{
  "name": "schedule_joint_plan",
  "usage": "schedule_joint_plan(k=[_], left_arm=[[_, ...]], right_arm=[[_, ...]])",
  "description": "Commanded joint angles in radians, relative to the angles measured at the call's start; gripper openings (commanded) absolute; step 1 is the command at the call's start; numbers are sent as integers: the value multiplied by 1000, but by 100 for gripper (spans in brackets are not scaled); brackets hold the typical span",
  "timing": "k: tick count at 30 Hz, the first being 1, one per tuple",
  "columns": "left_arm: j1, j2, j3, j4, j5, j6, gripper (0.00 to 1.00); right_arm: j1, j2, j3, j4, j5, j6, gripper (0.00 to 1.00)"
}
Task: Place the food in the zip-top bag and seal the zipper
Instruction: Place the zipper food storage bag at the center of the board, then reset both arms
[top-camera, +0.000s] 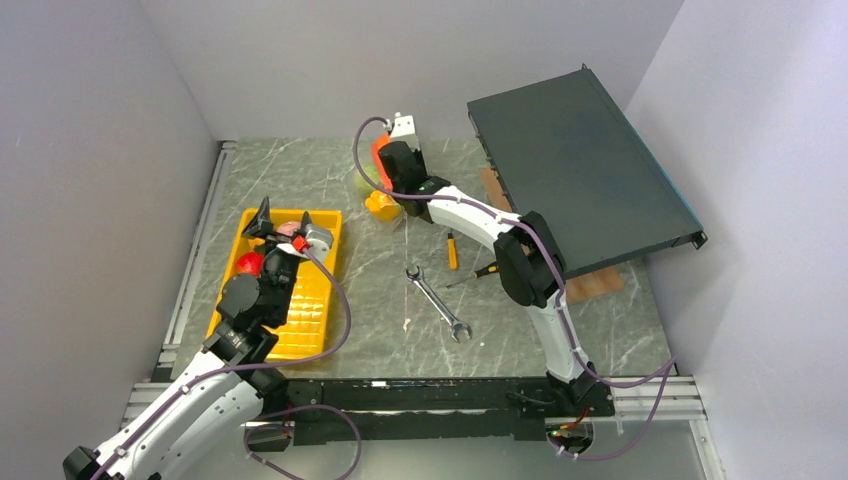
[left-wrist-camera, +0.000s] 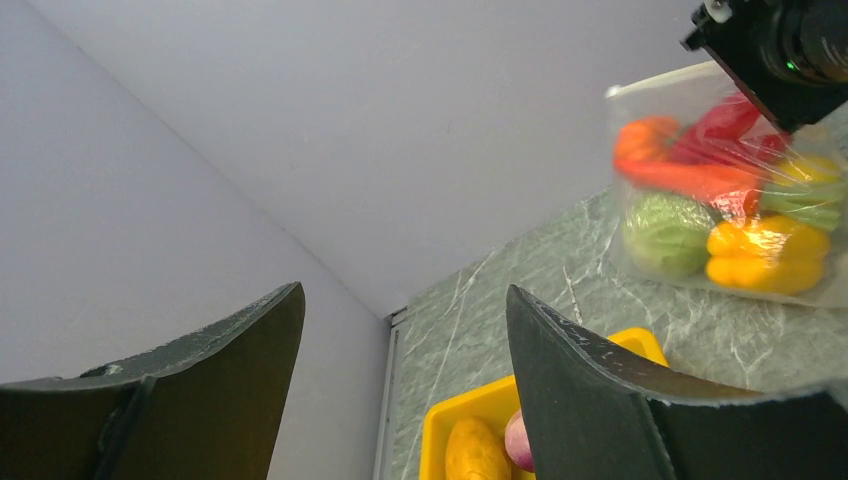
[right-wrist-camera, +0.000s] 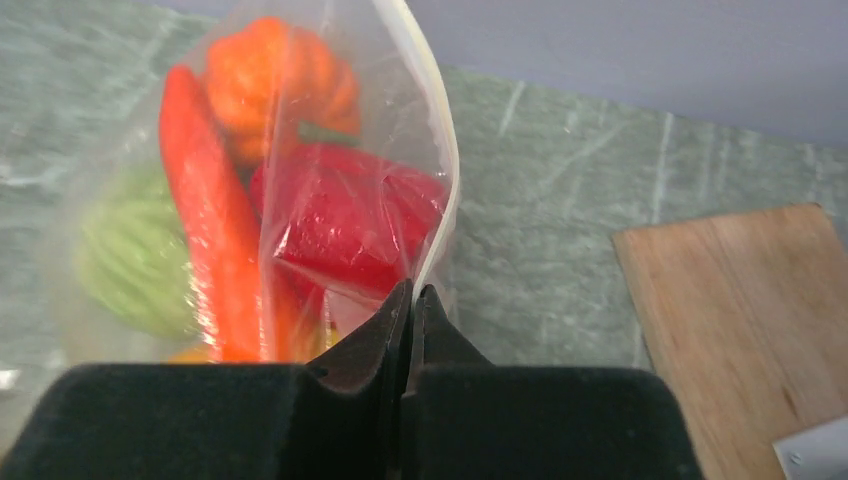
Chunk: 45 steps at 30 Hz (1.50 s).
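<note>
The clear zip-top bag (right-wrist-camera: 300, 170) stands at the back of the table (top-camera: 376, 180) and holds an orange carrot (right-wrist-camera: 205, 210), a red pepper (right-wrist-camera: 345, 225), a green cabbage (right-wrist-camera: 135, 255), an orange piece (right-wrist-camera: 270, 80) and a yellow pepper (left-wrist-camera: 765, 255). My right gripper (right-wrist-camera: 414, 292) is shut on the bag's white zipper (right-wrist-camera: 440, 180) at the mouth edge. My left gripper (left-wrist-camera: 400, 300) is open and empty above the yellow tray (top-camera: 320, 280). In the tray lie an orange piece (left-wrist-camera: 475, 450), a purple piece (left-wrist-camera: 517, 440) and a red piece (top-camera: 248, 263).
A steel wrench (top-camera: 438, 303) and two screwdrivers (top-camera: 452, 250) lie mid-table. A dark flat panel (top-camera: 575, 160) rests tilted at the back right over a wooden board (right-wrist-camera: 740, 320). Grey walls close in left, back and right.
</note>
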Motion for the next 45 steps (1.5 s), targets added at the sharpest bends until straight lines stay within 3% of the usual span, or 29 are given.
schedule_joint_plan(k=[1,9,14,17,21,26,31,34,37,39,42,45], left_arm=[[4,3,32,6,3,-7,78],[5,-2,28,10,-7,2,78],[4,0,24,18,-20,7,78],[3,1,19,28,-30,15,78],[3,-4,14,31,-37,16,78],[-6,-60,9,35,-52,-21,80],[-31,-156,12,0,-13,-89,84],[-32,-197,65,-116,48,-225,88],[-31,-228,156,-312,64,-509,97],[-32,-249,202,-417,76,-659,98],[-30,-291,236,-491,109,-830,99],[-31,-327,271,-549,128,-911,100]], right_arm=[[13,-41,-18,112,117,-131,1],[72,-2,31,81,297,-367,21],[130,-86,-56,-5,309,-354,38],[194,-184,-133,-40,296,-336,46],[271,-319,-166,-200,236,-232,47],[314,-559,-238,-337,53,-114,49],[346,-833,-367,-382,-61,-113,66],[347,-995,-432,-410,-103,-82,80],[348,-1145,-479,-426,-132,-64,92],[348,-1231,-501,-431,-154,-52,99],[349,-1343,-517,-443,-179,-40,100],[348,-1415,-515,-464,-147,-27,100]])
